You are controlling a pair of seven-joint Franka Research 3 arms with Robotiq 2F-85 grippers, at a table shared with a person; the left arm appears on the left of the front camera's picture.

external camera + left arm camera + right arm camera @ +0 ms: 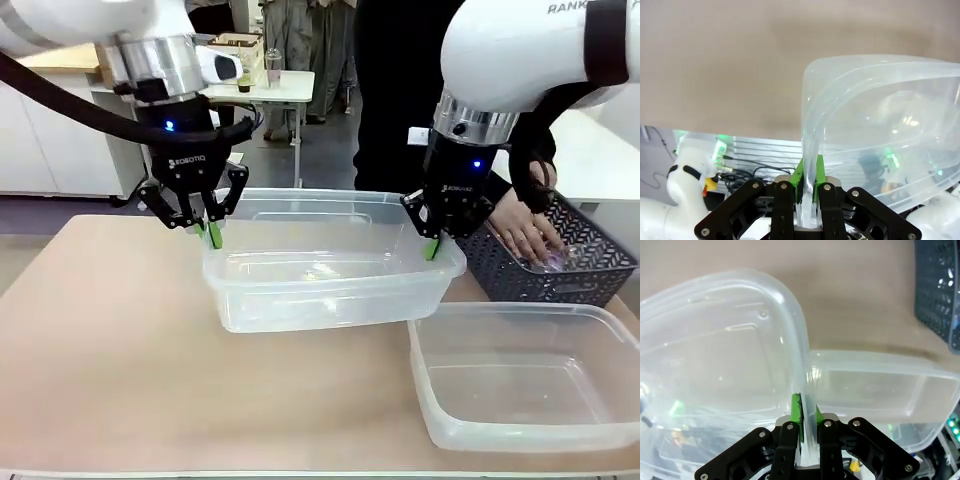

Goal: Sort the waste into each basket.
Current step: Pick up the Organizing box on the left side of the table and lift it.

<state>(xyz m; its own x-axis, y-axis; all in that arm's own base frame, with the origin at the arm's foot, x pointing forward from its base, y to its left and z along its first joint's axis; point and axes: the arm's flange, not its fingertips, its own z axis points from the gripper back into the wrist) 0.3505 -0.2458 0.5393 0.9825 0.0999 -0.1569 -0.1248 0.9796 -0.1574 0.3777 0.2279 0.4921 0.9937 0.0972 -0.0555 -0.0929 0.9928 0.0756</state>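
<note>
Between my two arms hangs a large clear tub (330,265), held by its short ends. My left gripper (210,232) is shut on the tub's left rim, and in the left wrist view its green pads (799,175) pinch the thin wall of the tub (880,125). My right gripper (432,245) is shut on the right rim, as the right gripper (805,412) clamping the tub's edge (715,355) shows. The tub looks empty. In the dark lattice basket (590,275) at the right, a person's hands (525,235) rest on something clear and shiny (555,262), maybe a bottle.
A second clear tub (525,385) sits empty on the table at the front right, close under the held tub's right end; in the right wrist view the second tub (875,390) lies beside the basket (940,290). Bare tan tabletop (110,340) spreads to the left and front.
</note>
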